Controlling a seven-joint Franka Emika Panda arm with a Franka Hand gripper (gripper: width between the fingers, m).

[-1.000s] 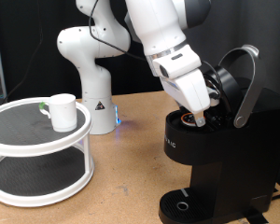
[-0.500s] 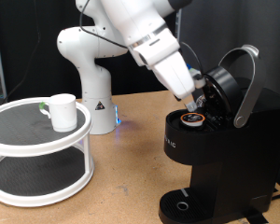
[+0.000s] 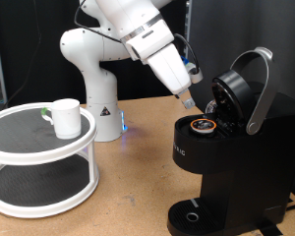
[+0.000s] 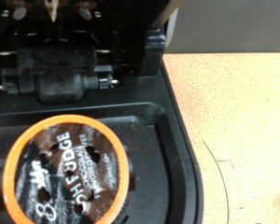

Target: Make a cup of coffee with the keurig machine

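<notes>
The keurig machine (image 3: 226,172) stands at the exterior view's right with its lid and silver handle (image 3: 258,90) raised. An orange-rimmed coffee pod (image 3: 202,126) sits in the open holder, and the wrist view shows that pod (image 4: 70,177) close up with nothing gripping it. My gripper (image 3: 189,100) hangs just above and to the left of the holder, apart from the pod. The white cup (image 3: 66,116) stands on the top tier of a round stand at the left, far from the gripper. No fingers show in the wrist view.
The white two-tier round stand (image 3: 29,187) fills the exterior view's lower left. The arm's white base (image 3: 96,93) stands behind it on the wooden table (image 3: 128,197). The machine's round drip base (image 3: 192,216) holds nothing.
The gripper has drawn up and to the left, out of the pod holder. The pod stays seated in the machine. The cup has not moved.
</notes>
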